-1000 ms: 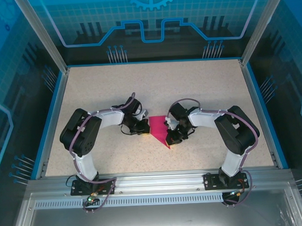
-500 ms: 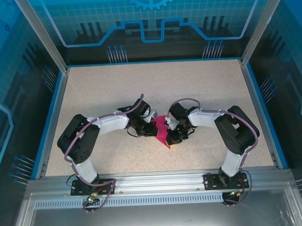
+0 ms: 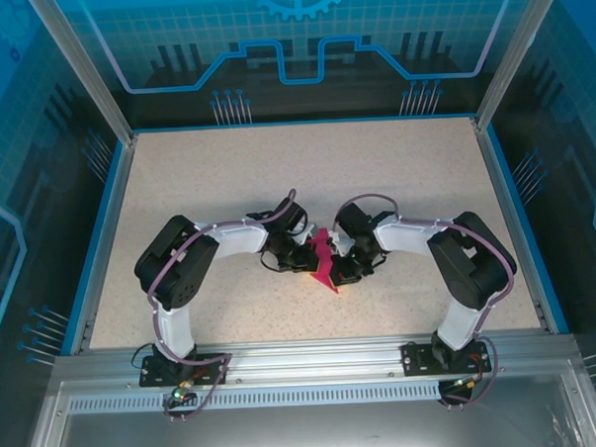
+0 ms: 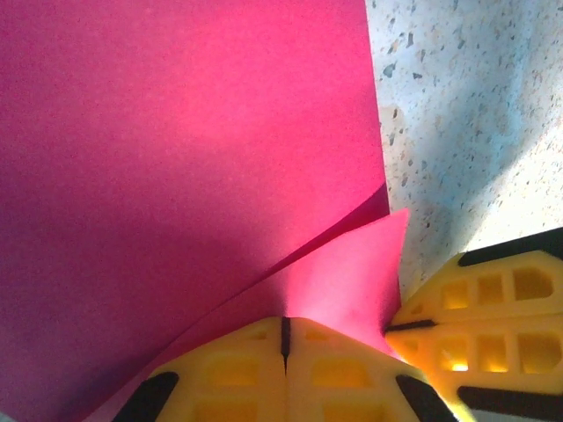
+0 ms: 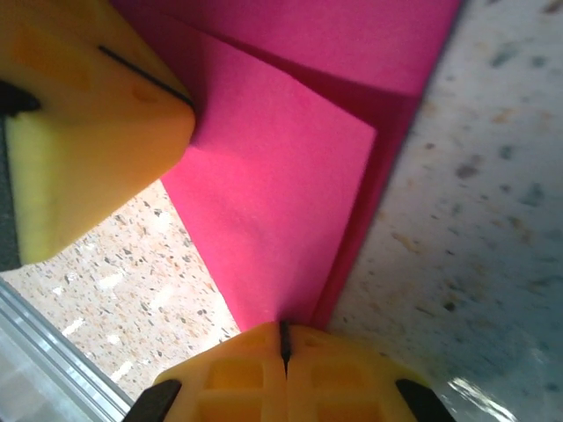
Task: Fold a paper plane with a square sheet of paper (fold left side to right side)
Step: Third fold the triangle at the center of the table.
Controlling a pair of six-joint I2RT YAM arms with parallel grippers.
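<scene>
Since 1 second ago, the left arm has swung in toward 3 o'clock, carrying the paper's left flap up and over, so the flat pink patch has narrowed to a raised sliver. The left pincer (image 3: pixel 306 257) is clenched on that lifted flap; its wrist view shows the pink edge running straight into the closed tips. The paper (image 3: pixel 323 266) lies near the middle of the bench (image 3: pixel 227 177), standing partly off the surface between both pincers, its pointed tip aimed at 6 o'clock. The right pincer (image 3: pixel 342 272), at the paper's 3 o'clock, is clenched too, seemingly nipping the layered corner. The paper looks light, thin and floppy: it bows where unsupported and would likely crease or tear if tugged. Holding near an edge or corner seems best, with 1 side anchored while the other carries over.
</scene>
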